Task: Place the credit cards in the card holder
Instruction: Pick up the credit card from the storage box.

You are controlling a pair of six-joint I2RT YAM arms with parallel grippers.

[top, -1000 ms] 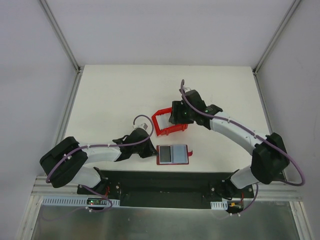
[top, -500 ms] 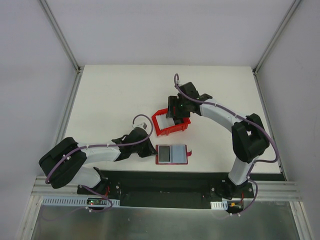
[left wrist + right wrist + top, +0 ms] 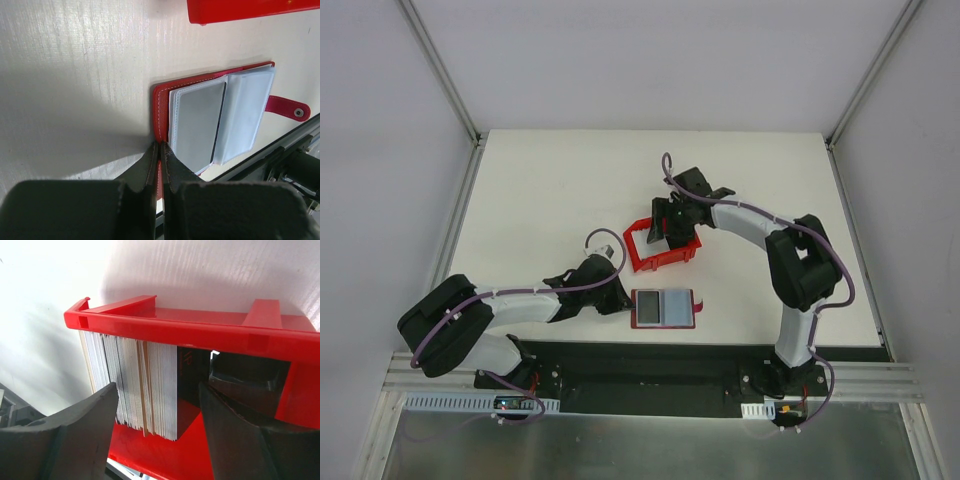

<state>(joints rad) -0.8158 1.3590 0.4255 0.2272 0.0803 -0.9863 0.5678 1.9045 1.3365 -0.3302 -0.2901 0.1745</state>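
1. The left arm lay low across the table (image 3: pixel 550 200), its forearm stretched toward the card holder (image 3: pixel 665 308).
2. The left gripper (image 3: pixel 160 147) was closed, fingers pressed together, their tips touching the holder's (image 3: pixel 195 120) red edge. Whether it pinched that edge could not be told.
3. The holder lay open and flat just ahead of those tips, pale pockets up, its tab on the far side from them.
4. The right arm stood folded at the elbow, its forearm reaching inward and its wrist tipped down over the bin (image 3: pixel 635 250).
5. The right gripper (image 3: pixel 156 390) stood wide apart and held nothing.
6. The cards (image 3: pixel 130 385) stood on edge in a packed stack inside the bin (image 3: pixel 175 330), directly between and beyond its fingers (image 3: pixel 100 410).
7. From above, the cards (image 3: pixel 657 243) showed just beside the right gripper (image 3: pixel 667 232); the left gripper (image 3: pixel 620 297) sat well apart from them.
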